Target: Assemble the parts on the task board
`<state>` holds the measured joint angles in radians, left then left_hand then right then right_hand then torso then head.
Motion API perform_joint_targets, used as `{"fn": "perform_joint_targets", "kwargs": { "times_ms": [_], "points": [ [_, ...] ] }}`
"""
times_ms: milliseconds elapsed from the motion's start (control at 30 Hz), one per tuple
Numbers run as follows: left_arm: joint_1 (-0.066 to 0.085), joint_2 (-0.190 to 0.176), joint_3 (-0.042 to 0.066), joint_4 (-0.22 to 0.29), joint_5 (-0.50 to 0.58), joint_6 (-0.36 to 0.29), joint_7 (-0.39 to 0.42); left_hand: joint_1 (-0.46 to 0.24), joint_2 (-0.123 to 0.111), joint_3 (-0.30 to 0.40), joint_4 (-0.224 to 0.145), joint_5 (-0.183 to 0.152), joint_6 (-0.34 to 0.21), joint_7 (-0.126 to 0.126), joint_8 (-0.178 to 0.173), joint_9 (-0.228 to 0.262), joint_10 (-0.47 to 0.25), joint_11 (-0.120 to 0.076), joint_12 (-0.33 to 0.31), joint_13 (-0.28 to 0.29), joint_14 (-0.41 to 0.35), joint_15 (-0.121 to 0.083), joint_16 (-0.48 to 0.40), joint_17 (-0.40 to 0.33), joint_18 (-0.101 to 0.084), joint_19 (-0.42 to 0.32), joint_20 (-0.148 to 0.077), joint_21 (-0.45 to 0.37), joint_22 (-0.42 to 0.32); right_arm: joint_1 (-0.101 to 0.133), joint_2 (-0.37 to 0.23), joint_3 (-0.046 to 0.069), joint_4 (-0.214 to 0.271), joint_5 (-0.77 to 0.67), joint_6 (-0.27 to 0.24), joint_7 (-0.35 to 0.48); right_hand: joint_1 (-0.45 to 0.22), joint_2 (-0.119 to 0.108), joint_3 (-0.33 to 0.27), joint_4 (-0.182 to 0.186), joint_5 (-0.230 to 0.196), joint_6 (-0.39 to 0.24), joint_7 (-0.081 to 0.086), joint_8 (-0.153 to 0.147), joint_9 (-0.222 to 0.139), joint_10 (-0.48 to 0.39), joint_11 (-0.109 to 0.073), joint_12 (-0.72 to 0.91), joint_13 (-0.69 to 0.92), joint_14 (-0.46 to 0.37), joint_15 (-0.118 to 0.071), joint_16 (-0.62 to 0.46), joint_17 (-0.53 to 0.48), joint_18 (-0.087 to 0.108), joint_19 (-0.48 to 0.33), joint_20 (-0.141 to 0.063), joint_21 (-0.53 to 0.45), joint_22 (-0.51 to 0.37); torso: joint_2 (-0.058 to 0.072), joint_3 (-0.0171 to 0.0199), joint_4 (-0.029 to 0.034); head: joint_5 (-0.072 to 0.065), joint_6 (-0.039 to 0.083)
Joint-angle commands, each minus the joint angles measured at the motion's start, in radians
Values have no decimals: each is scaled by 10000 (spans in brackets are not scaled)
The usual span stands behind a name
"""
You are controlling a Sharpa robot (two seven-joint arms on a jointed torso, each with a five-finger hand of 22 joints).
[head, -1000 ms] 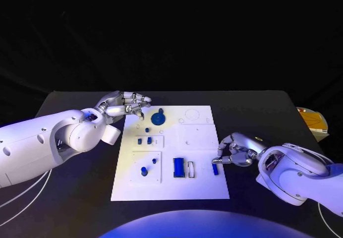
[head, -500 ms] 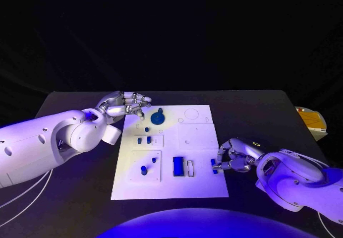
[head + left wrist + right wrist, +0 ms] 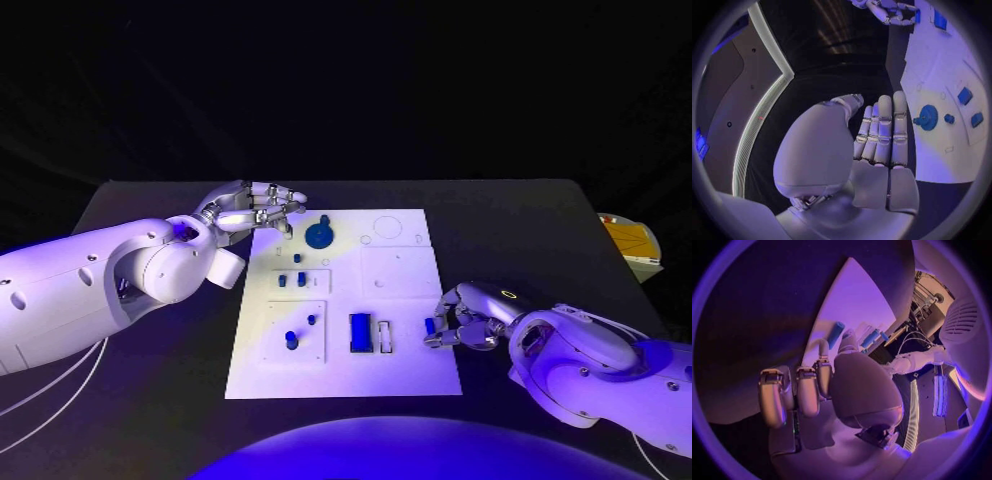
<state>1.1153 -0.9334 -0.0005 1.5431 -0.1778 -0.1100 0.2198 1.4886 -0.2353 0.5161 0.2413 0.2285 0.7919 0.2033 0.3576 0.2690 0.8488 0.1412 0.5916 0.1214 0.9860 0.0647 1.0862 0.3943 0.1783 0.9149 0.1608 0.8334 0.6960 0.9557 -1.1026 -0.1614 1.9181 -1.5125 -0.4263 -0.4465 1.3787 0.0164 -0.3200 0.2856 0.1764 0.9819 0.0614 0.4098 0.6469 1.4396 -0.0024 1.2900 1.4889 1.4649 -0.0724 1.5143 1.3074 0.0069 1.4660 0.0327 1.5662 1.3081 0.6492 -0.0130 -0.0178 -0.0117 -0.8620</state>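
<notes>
Task board [image 3: 408, 300] flat white plate; right hand [image 3: 464, 322] reaches for slim blue part [image 3: 431, 326]; left hand [image 3: 253, 212] spread

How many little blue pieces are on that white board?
About 8: a round one at the far end, three mid-left, two near-left, a block centre, and one at the right hand. Others may be hidden.
</notes>
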Motion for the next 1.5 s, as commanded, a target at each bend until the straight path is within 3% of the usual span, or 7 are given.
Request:
{"fn": "perform_joint_targets", "kwargs": {
  "times_ms": [33, 367, 600, 700, 800, 867, 1500],
  "points": [
    [-2, 10, 5, 29, 54, 67, 122, -50, 34, 4, -2, 13, -31, 76, -25, 17, -58, 35, -13, -14, -1, 53, -40, -13, 51, 21, 18, 26, 14, -58, 78, -3, -88, -361, 210, -191, 1091, 914, 69, -29, -316, 109, 8, -82, -50, 70, -99, -57, -1106, 764, -23, -59, 1168, -69, 1048, 29, 46, 2627, -5, 1, -1, 13, -15],
    [-2, -14, 5, 34, 54, 74, 94, -50, 34, 4, -2, 13, -31, 76, -25, 17, -58, 35, -13, -14, -1, 53, -40, -13, 51, 21, 18, 26, 14, -164, 249, -4, -274, -539, 338, -306, 2173, 1425, 714, -106, -861, 159, -69, -318, -204, 62, -174, -82, -1104, 768, -94, -56, 1192, -69, 1048, -38, 46, 2627, -7, -2, -2, 26, -50],
    [-2, -27, 5, 35, 54, 73, 69, -54, 43, 11, -1, 16, -31, 76, -24, 19, -58, 34, -11, -15, 0, 52, -39, -13, 53, 19, 19, 25, 15, -194, 296, -4, -271, -546, 402, -295, 3275, 1644, 2468, -74, -818, 37, 41, -697, -382, 22, -119, -157, -1119, 769, -67, -55, 1216, -69, 1048, -48, 46, 2627, -7, 2, -8, 31, -59],
    [-2, -34, 5, 37, 54, 75, 58, -47, 48, 17, -6, 18, -30, 74, -23, 19, -58, 32, -10, -16, 0, 50, -39, -14, 54, 19, 18, 25, 16, -199, 304, -4, -249, -524, 434, -299, 2877, 621, 5147, 82, -580, 187, 205, -916, -463, 19, -86, -179, -1106, 773, -5, -46, 1248, -69, 1048, 63, 46, 2627, -8, 3, -8, 36, -53],
    [-2, -43, 5, 40, 54, 75, 47, -39, 49, 23, -14, 19, -31, 73, -23, 19, -59, 31, -10, -16, 0, 48, -39, -14, 55, 19, 17, 26, 17, -202, 305, -3, -216, -504, 465, -330, 829, -1371, 10181, -568, -524, 375, 187, -839, -188, 104, 3, -152, -1081, 781, 77, -37, 1288, -69, 1048, 93, 46, 2627, -2, 3, -9, 37, -58],
    [-2, -46, 5, 41, 54, 76, 41, -39, 49, 23, -14, 19, -31, 73, -23, 19, -59, 31, -10, -16, 0, 48, -39, -14, 55, 19, 17, 26, 17, -203, 309, -3, -203, -506, 478, -361, -406, -1567, 11303, -1446, -544, 324, 204, -668, 124, 144, 12, -144, -1077, 786, 74, -35, 1303, -69, 1048, 104, 46, 2627, -2, 2, -13, 32, -64],
    [-1, -31, 5, 35, 50, 95, 2, -14, 47, 35, -38, 22, -33, 72, -23, 20, -60, 28, -9, -18, -1, 43, -40, -15, 57, 19, 14, 29, 21, -62, 305, 6, 338, -97, -183, -348, -1332, -1470, 11735, -2211, -287, 328, 168, -550, 376, 198, 2, -108, -1052, 798, 54, -13, 1360, -69, 1048, 88, 46, 2627, -3, -4, -10, 32, -28]
  ]
}}
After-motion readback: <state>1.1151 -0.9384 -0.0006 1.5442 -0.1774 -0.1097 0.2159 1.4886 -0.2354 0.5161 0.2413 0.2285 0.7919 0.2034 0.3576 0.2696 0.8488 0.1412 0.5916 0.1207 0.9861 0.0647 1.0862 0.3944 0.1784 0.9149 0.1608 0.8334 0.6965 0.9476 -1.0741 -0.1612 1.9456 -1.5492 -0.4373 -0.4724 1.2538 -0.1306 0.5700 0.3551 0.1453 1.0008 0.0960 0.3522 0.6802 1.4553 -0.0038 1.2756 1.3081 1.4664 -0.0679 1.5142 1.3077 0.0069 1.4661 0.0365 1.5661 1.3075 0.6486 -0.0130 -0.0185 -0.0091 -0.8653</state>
